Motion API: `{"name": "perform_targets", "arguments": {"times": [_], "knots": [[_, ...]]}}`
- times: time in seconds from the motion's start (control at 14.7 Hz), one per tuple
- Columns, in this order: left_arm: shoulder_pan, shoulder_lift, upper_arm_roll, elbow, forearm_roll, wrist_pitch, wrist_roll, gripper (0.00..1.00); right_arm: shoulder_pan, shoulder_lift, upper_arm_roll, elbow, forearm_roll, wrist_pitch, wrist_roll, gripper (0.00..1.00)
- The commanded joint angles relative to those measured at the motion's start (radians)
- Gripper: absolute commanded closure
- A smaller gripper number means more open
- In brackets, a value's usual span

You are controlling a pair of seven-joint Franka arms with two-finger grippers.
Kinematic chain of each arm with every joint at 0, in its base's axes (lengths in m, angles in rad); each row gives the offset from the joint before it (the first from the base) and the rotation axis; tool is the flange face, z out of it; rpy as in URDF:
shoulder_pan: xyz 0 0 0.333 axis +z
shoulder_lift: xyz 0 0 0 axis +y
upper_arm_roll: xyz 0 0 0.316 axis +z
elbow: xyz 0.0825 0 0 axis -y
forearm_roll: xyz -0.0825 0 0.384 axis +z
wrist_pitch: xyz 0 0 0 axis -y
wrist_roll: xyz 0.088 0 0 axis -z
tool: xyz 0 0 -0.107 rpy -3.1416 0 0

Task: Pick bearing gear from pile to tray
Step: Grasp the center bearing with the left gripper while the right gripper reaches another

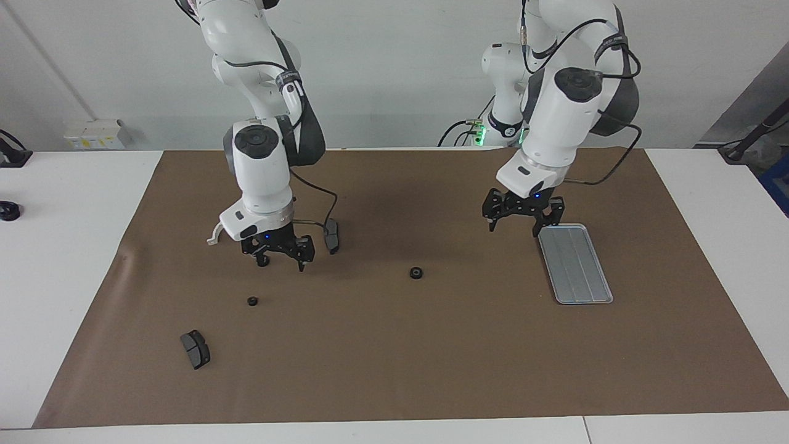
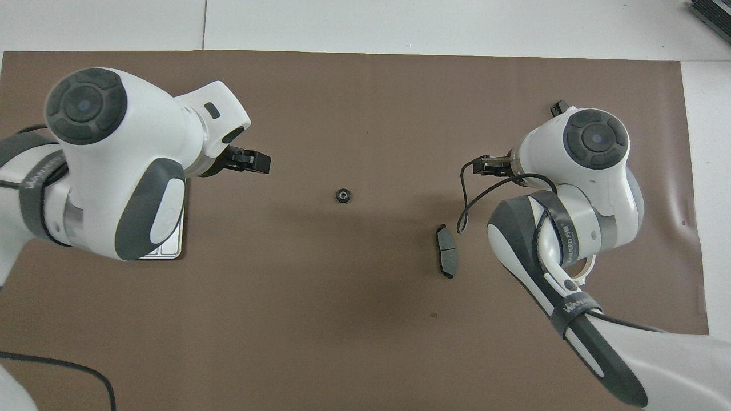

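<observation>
The pile lies scattered on the brown mat. One black round gear (image 1: 416,272) sits mid-mat and also shows in the overhead view (image 2: 342,195). A second black round piece (image 1: 252,301) lies toward the right arm's end. My right gripper (image 1: 282,259) is open and hovers over the mat between a dark brake pad (image 1: 331,235) and the white half-ring bracket (image 1: 214,234). Another brake pad (image 1: 195,349) lies farther from the robots. My left gripper (image 1: 515,227) is open and empty, over the mat beside the silver tray's (image 1: 575,264) nearer end. The tray holds nothing.
The mat (image 1: 431,370) covers most of the white table. A small black object (image 1: 7,211) and a white box (image 1: 92,134) sit off the mat at the right arm's end. In the overhead view the left arm covers most of the tray (image 2: 165,251).
</observation>
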Motion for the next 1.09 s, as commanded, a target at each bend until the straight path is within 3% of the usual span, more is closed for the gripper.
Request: {"name": "perform_targets", "arguments": {"times": [0.0, 0.14, 0.27, 0.55, 0.68, 0.89, 1.02], "knots": [[-0.069, 0.039, 0.017, -0.057, 0.014, 0.12, -0.07, 0.0, -0.07, -0.072, 0.016, -0.148, 0.099, 0.059, -0.297, 0.0], [-0.095, 0.112, 0.017, -0.036, 0.016, 0.19, -0.11, 0.0, -0.089, -0.109, 0.016, -0.286, 0.154, 0.205, -0.402, 0.0], [-0.133, 0.166, 0.019, -0.022, 0.014, 0.238, -0.15, 0.0, -0.11, -0.107, 0.016, -0.357, 0.154, 0.319, -0.448, 0.0], [-0.202, 0.243, 0.02, -0.031, 0.016, 0.336, -0.236, 0.0, -0.136, -0.112, 0.016, -0.383, 0.156, 0.318, -0.49, 0.0], [-0.202, 0.278, 0.02, -0.031, 0.019, 0.388, -0.236, 0.0, -0.136, -0.117, 0.016, -0.397, 0.156, 0.324, -0.489, 0.18], [-0.209, 0.286, 0.02, -0.05, 0.025, 0.415, -0.234, 0.0, -0.138, -0.101, 0.016, -0.399, 0.156, 0.363, -0.487, 0.3], [-0.21, 0.286, 0.02, -0.063, 0.025, 0.429, -0.234, 0.0, -0.142, -0.092, 0.016, -0.4, 0.156, 0.372, -0.487, 0.31]]}}
